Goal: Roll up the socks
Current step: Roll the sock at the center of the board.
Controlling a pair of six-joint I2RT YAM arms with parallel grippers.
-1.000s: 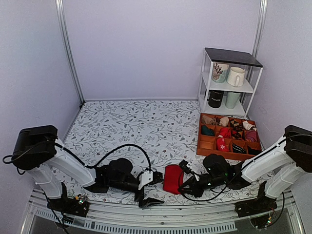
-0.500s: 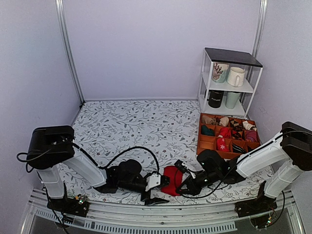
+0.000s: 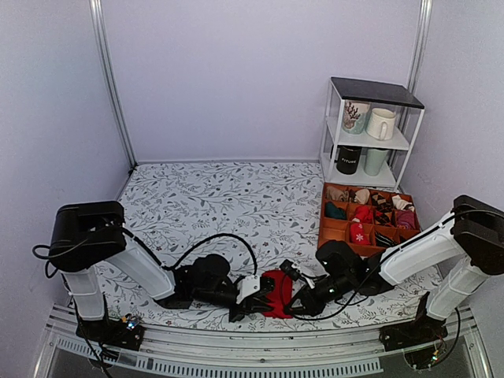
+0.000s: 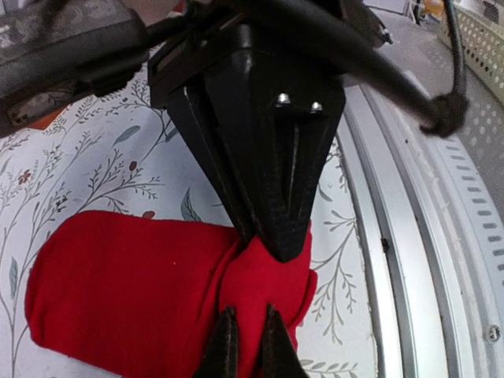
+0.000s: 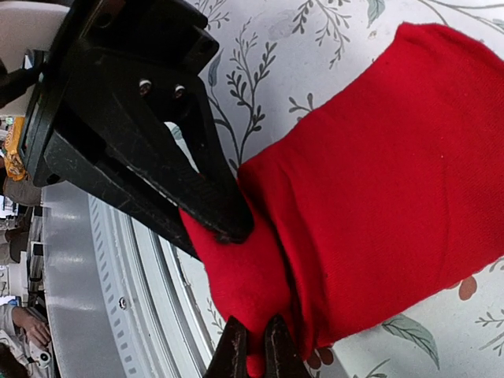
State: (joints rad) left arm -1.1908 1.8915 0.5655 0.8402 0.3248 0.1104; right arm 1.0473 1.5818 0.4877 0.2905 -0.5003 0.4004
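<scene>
The red socks (image 3: 277, 293) lay on the flowery table (image 3: 220, 197), close to its front edge, between the two arms. The left gripper (image 4: 264, 295) pinched their left side. The right gripper (image 5: 246, 287) pinched their right side.

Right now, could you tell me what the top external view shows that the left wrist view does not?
Only the top external view shows the shelf of mugs, the sock bundles in the orange tray, and the whole left arm and right arm. Only the left wrist view shows, close up, the left gripper pinching a bunched fold of red fabric. Both show the socks lying on the floral table.
</scene>
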